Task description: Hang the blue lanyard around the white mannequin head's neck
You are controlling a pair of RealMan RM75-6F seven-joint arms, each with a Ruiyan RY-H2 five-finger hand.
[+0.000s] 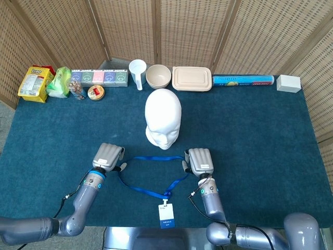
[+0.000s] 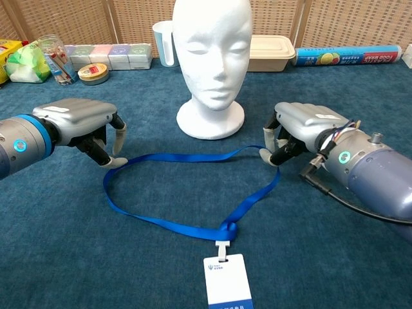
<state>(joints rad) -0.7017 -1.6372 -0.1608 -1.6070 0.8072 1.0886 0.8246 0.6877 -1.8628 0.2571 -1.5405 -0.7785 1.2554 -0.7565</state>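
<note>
The white mannequin head [image 1: 163, 119] [image 2: 212, 64] stands upright mid-table, facing me. In front of it the blue lanyard [image 1: 151, 158] [image 2: 193, 156] lies flat as a wide loop, its knot and white badge [image 1: 166, 215] [image 2: 226, 280] nearest me. My left hand [image 1: 108, 156] [image 2: 80, 125] is down at the loop's left end, its fingertips [image 2: 117, 161] touching the strap; whether they grip it is unclear. My right hand [image 1: 200, 160] [image 2: 301, 127] sits at the loop's right end and pinches the strap between thumb and finger.
Along the back edge stand snack bags [image 1: 34, 82], a row of small boxes [image 1: 99, 77], a round tin [image 1: 95, 92], a white cup [image 1: 138, 73], a bowl [image 1: 158, 76], a lidded container [image 1: 192, 78], a foil-wrap box [image 1: 243, 80] and a white block [image 1: 288, 83]. Wicker screens close the back.
</note>
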